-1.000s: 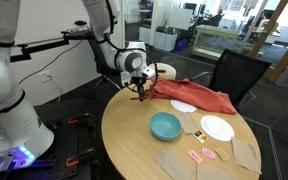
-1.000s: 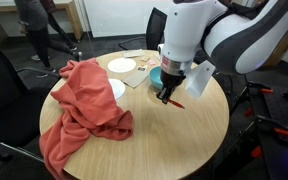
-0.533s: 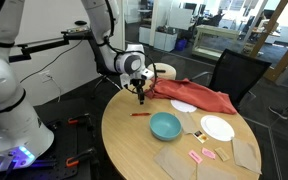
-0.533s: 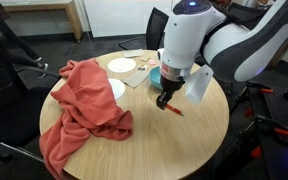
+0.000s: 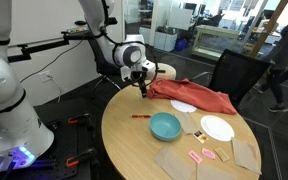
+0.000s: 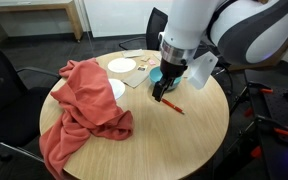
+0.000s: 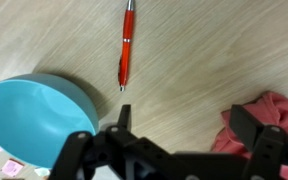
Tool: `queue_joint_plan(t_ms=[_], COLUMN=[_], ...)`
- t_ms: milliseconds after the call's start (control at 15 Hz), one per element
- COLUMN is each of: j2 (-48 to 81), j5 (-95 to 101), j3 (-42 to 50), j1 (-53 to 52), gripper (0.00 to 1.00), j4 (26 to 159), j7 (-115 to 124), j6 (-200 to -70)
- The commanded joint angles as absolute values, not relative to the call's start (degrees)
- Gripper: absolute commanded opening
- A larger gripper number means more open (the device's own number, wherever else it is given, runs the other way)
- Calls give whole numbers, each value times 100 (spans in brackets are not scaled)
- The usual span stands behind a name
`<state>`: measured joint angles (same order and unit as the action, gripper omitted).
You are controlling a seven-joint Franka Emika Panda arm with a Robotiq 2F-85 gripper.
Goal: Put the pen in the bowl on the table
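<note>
The thin red pen (image 7: 127, 45) lies flat on the tan table (image 5: 134, 150), just outside the rim of the teal bowl (image 7: 34, 115). Both exterior views show the pen (image 5: 139, 115) (image 6: 174, 107) beside the bowl (image 5: 165, 126), not in it. My gripper (image 7: 184, 120) hangs open above the bare wood with nothing between its fingers. In both exterior views the gripper (image 5: 141, 89) (image 6: 159, 95) is lifted a little over the pen. From one side the arm hides most of the bowl (image 6: 156, 75).
A red cloth (image 5: 194, 97) (image 6: 79, 110) is heaped on one side of the table and shows at the wrist view's edge. A white plate (image 5: 217, 128), tan paper sheets (image 5: 174, 160) and small pink pieces (image 5: 202, 155) lie past the bowl. An office chair (image 5: 236, 72) stands behind.
The gripper has opened and let go of the pen, which dropped onto the table beside the bowl. The gripper has then risen slightly.
</note>
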<state>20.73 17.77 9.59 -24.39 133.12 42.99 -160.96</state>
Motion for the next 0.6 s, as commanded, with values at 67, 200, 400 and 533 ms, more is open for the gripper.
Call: queue_joint_plan(t_ms=[67, 200, 400, 533], j2=[1031, 723, 363, 658], j5=[1717, 1704, 1493, 1629], j3=[732, 577, 224, 99], j1=[-2205, -2045, -1711, -1590], gripper=[100, 100, 100, 100], j4=[13869, 13988, 14143, 13929], j7=[4188, 4168, 3932, 4081], j6=[-15709, -15557, -15389, -15502])
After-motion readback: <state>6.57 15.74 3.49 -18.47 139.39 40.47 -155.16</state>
